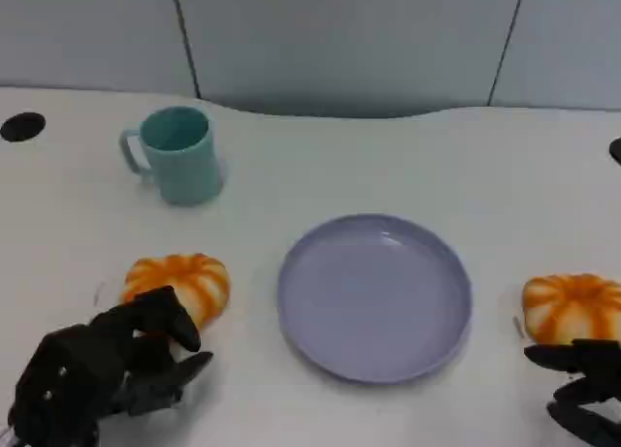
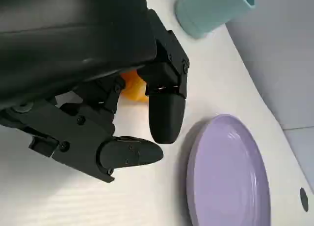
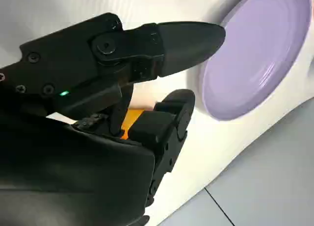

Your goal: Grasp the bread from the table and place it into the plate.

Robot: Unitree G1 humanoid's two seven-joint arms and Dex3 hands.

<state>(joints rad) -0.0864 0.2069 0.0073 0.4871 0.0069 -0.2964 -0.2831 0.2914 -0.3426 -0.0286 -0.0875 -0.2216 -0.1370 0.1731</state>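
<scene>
Lying at lower left of the frame beside the empty, nearly closed left hand [image 1: 102,374], the bread [image 1: 179,284] is judged soft, light, best cupped across its ridged dome.

- Left bread [image 1: 179,282]: orange with white stripes running out from its centre, like a pumpkin.
- Right bread [image 1: 572,306]: the same orange with white stripes.
- Plate [image 1: 375,297]: plain pale lavender purple, with no pattern.
- Mug [image 1: 178,155]: plain light teal, inside and out.
- Counter [image 1: 408,166]: white, with a black round spot [image 1: 22,126] near its far left edge.
- Left robot hand [image 1: 102,374]: matte black.
- Right robot hand [image 1: 587,389]: black, with a small green light [image 3: 64,93] on it in the right wrist view.
- Wall panels [image 1: 340,40]: pale grey-blue, with thin dark seams.
</scene>
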